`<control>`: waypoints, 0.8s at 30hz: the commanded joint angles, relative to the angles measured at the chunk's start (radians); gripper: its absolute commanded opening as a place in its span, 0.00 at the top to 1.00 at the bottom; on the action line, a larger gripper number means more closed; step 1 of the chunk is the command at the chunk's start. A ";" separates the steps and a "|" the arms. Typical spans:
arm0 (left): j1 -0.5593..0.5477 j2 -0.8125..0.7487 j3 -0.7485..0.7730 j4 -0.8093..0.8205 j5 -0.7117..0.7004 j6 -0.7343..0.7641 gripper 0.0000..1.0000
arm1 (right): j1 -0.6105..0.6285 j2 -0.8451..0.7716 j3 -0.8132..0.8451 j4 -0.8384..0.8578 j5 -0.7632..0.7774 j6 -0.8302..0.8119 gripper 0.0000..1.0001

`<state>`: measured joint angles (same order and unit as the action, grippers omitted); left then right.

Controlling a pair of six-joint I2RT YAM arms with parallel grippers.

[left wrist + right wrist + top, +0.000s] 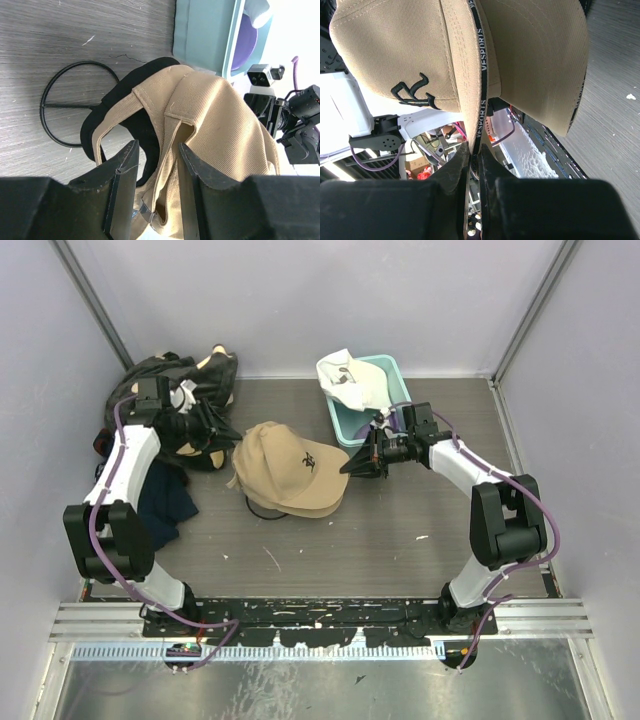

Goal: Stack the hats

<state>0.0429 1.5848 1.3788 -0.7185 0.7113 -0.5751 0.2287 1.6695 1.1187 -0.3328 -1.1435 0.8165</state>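
Observation:
A tan hat [285,468] with a black logo is spread over another tan hat [92,132] in the middle of the table. My left gripper [228,435] is part open around the tan hat's rear edge by the strap [165,165], the bunched fabric lying between its fingers. My right gripper [352,462] is shut on the front edge of the tan hat's brim [540,55]. A white hat [350,380] lies across the teal bin's rim. A purple hat [246,47] shows inside the bin in the left wrist view.
A black wire ring stand [55,107] rests on the table under the two hats. The teal bin [395,375] stands at the back right. A heap of black flower-patterned fabric [165,375] and navy clothing [165,502] lie along the left side.

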 commanded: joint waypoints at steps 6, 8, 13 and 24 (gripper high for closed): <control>-0.027 0.011 0.033 -0.024 -0.003 0.028 0.58 | 0.002 0.004 0.026 -0.028 0.028 -0.013 0.99; -0.029 0.011 0.025 -0.024 -0.006 0.032 0.63 | 0.003 0.005 0.022 -0.028 0.030 -0.014 0.99; -0.041 0.015 0.009 -0.020 -0.005 0.035 0.70 | 0.002 0.004 0.020 -0.028 0.030 -0.015 0.99; -0.050 -0.003 -0.036 -0.096 -0.107 0.130 1.00 | 0.001 0.001 -0.001 -0.016 0.046 -0.013 0.99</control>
<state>-0.0078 1.5913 1.3724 -0.7353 0.6765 -0.5205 0.2287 1.6711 1.1202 -0.3374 -1.1419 0.8146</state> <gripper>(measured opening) 0.014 0.133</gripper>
